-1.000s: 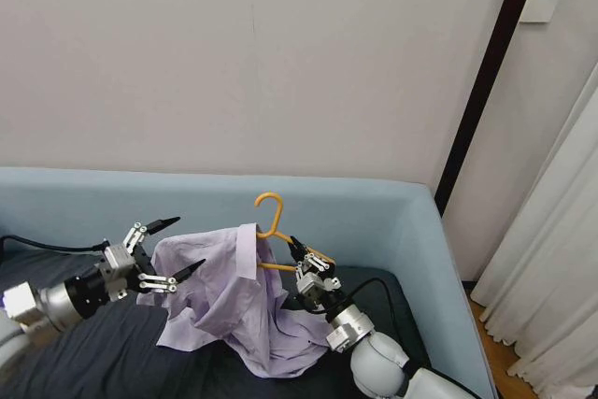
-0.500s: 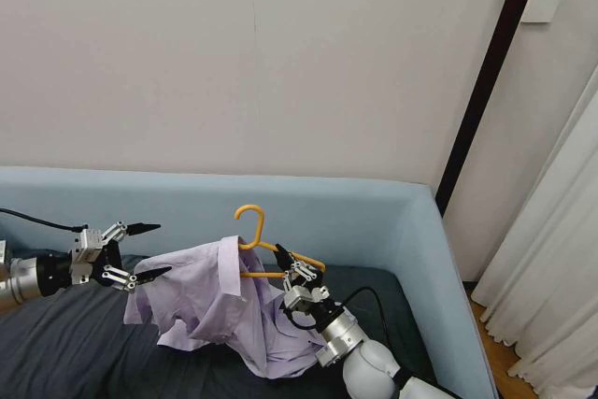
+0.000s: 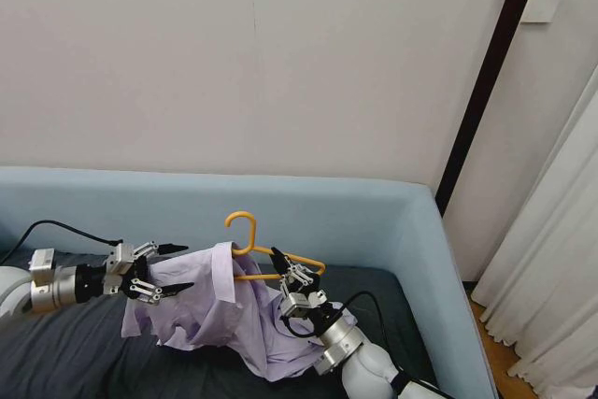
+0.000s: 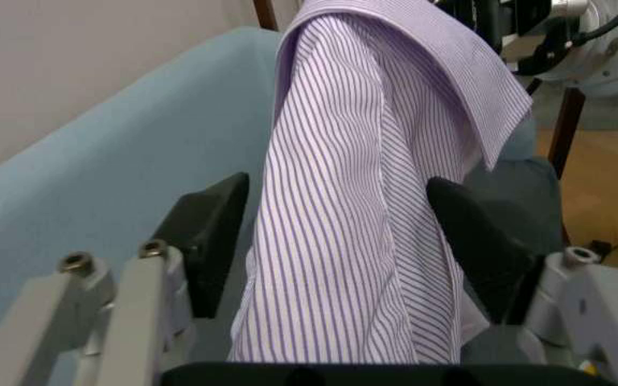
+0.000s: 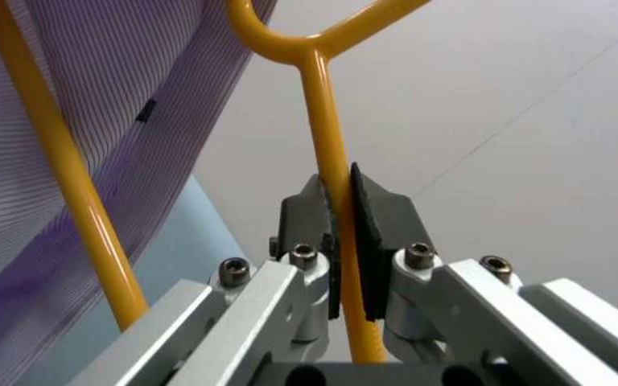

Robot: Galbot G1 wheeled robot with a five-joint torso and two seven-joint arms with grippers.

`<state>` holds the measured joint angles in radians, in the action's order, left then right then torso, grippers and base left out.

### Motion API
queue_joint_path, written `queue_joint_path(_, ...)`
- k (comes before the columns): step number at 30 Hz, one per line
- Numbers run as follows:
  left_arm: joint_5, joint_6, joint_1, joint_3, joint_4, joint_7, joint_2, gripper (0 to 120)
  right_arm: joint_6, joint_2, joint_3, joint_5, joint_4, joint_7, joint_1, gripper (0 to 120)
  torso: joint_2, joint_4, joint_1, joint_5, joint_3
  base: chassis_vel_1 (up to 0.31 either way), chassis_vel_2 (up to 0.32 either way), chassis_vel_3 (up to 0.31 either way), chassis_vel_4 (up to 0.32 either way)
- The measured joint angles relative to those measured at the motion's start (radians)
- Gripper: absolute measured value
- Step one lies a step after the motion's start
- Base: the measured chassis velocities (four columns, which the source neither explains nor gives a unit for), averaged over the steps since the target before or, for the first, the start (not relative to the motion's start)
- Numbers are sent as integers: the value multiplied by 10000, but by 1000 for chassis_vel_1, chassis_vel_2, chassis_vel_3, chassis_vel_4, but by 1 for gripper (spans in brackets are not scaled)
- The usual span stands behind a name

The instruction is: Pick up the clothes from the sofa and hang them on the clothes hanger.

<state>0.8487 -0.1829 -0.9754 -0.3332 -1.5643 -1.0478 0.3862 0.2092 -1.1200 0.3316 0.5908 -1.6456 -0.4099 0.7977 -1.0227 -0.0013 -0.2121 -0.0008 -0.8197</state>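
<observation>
1. Right claw (image 3: pixel 297 277) is recorded as closed on the yellow hanger (image 3: pixel 280 256). In the right wrist view, one thin bar of the hanger (image 5: pixel 325 121) is seen pinched between the two dark pads (image 5: pixel 379 217).
2. The hanger is held tilted. Its hook is raised above this claw and off to its left, in front of the sofa back.
3. A lilac striped shirt (image 3: pixel 224 310) is draped over the hanger arm on the left of the right claw, with the collar lying just beside the hook. The remaining cloth is let down below both claws onto the dark seat.
4. The left claw (image 3: pixel 173 268) is held open at the shirt's left edge, well apart from the right claw, with one finger above the other.
5. In the left wrist view, a hanging fold of the shirt (image 4: pixel 363 201) is seen between the two spread black fingers (image 4: pixel 207 233). Whether the cloth is touched by either pad cannot be told.
6. The sofa (image 3: pixel 374 212) is noted with its pale blue back behind both claws and its dark seat beneath them.
7. A black cable (image 3: pixel 56 226) is seen looping behind the left claw, along the arm.
</observation>
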Motion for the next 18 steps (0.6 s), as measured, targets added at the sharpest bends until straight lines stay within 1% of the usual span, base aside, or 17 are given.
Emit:
queue_joint_path(2,-68,45,-3,-2,33,-143,40,56,70,-38,-3,43,48,-36,5,4,0,2,0,0,0,0,0,0,0)
queue_joint_path(3,-68,45,-3,-2,33,-143,40,56,70,-38,-3,43,48,-36,5,4,0,2,0,0,0,0,0,0,0)
queue_joint_path(7,-167,80,-46,-61,111,-331,107,37,350,-158,-54,189,162,-51,-40,4,0,2,0,0,1,0,0,0,0)
queue_joint_path(8,-167,80,-46,-61,111,-331,107,37,350,-158,-54,189,162,-51,-40,4,0,2,0,0,1,0,0,0,0)
queue_joint_path(11,-225,75,-23,-71,201,-440,132,23,686,-257,-65,259,287,-45,-93,4,0,1,0,0,1,0,0,0,0)
queue_joint_path(12,-237,71,-11,-72,231,-459,140,20,743,-277,-66,259,312,-45,-99,4,0,1,0,-1,1,0,0,0,0)
queue_joint_path(13,-237,71,-11,-72,231,-459,140,20,743,-277,-66,259,312,-45,-99,4,0,1,0,-1,1,0,0,0,0)
queue_joint_path(16,-320,64,16,-81,305,-693,192,7,808,-316,-57,240,348,-46,-96,4,0,1,0,-1,1,0,0,0,0)
queue_joint_path(18,-378,79,15,-141,339,-865,239,7,826,-328,-37,203,362,-52,-84,4,0,1,0,0,1,0,0,0,0)
